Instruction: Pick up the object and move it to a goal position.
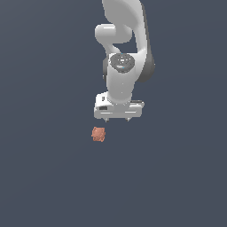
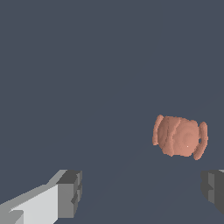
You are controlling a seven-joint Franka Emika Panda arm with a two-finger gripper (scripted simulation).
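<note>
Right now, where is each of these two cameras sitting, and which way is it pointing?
Exterior view: off the arm, apparently high up, facing the white arm and its gripper, the salmon object nearby on the dark surface.
Wrist view: on the wrist, looking past both fingertips at the object, which lies beyond them, not between.
Shared: the object, the gripper, the dark surface.

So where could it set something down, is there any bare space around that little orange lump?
Nearly everywhere. The dark floor lies bare on both sides of the exterior view and below the orange lump. The only crowded patch is around the lump and the open pincer just beside it, with the white arm behind.
</note>
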